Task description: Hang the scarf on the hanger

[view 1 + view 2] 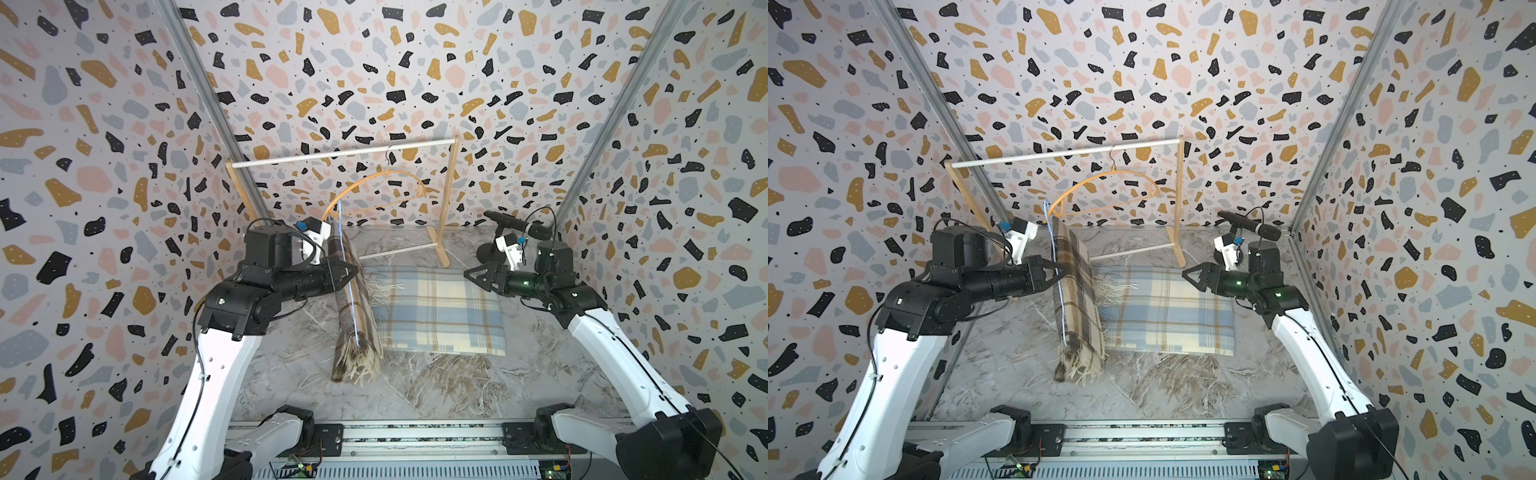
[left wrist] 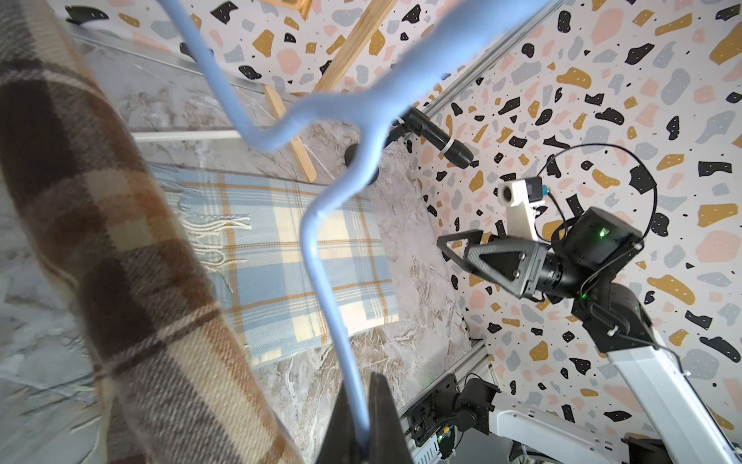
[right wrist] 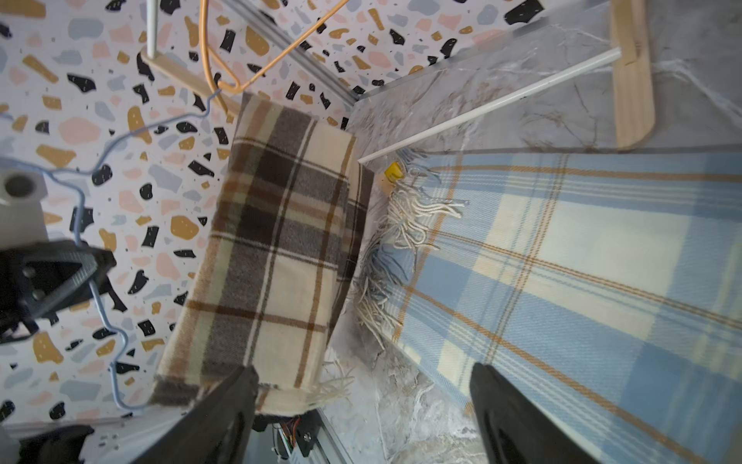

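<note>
The left tool (image 1: pixel 352 272) is clenched on the blue hanger (image 2: pixel 327 297), over which the brown plaid scarf (image 1: pixel 368 332) hangs near the table's (image 1: pixel 457 395) left edge. The right tool (image 1: pixel 468 274) is released, well apart.

The right tool (image 3: pixel 367 418), its jaws wide apart, holds nothing. Ahead of it, at eleven o'clock, hangs the brown scarf (image 3: pixel 277 249). At one o'clock the blue scarf (image 3: pixel 562 281) lies flat on the bench (image 3: pixel 522 100). A small yellow thing (image 3: pixel 393 170), perhaps a tag, sits between them.
</note>
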`<act>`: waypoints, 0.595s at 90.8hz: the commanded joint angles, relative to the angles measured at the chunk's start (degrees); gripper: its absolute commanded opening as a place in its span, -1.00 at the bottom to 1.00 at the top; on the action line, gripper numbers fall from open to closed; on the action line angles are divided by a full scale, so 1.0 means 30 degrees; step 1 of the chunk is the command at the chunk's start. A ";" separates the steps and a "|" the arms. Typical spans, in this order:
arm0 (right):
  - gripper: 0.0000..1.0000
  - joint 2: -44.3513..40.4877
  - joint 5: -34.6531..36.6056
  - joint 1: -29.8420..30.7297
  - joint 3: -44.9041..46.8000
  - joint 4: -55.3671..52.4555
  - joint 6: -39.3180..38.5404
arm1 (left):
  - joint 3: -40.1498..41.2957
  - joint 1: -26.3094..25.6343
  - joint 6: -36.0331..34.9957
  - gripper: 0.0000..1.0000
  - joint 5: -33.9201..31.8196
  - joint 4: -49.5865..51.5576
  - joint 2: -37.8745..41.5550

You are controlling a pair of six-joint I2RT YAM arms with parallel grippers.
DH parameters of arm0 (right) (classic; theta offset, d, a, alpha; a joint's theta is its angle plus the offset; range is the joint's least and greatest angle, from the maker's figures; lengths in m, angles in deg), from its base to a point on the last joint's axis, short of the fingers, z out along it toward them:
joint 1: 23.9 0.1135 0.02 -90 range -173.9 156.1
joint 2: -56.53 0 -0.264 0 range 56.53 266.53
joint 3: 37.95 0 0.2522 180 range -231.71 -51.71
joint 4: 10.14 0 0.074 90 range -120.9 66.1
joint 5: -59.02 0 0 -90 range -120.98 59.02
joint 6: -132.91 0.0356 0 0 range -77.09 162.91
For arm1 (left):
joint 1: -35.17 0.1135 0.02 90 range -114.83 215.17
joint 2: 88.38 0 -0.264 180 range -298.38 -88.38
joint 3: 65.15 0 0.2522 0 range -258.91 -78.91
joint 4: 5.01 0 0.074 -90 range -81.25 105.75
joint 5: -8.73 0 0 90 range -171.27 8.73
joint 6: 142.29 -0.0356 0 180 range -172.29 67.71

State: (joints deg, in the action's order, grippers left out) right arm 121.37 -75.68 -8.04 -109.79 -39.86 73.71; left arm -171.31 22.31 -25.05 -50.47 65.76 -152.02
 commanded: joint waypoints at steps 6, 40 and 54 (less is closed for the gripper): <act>0.78 -0.0905 0.1013 0.2986 0.1904 0.5087 -0.3468 | -0.2017 0.0898 -0.2042 -1.00 -0.0751 0.0474 -0.0250; 0.99 0.0517 0.6754 1.2129 0.6283 1.5506 -1.0178 | -0.3351 0.1058 -0.1203 -1.00 -0.1741 0.0448 -0.0967; 0.99 0.3321 0.9282 1.4835 0.5485 1.7416 -1.1685 | -0.3448 0.1066 -0.0899 -1.00 -0.2415 0.0016 -0.0991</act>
State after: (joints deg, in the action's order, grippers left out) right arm 127.07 -56.21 31.72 -90.39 3.96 45.28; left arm -178.63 25.15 -27.10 -55.47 73.30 -156.19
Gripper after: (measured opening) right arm 0.995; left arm 0.058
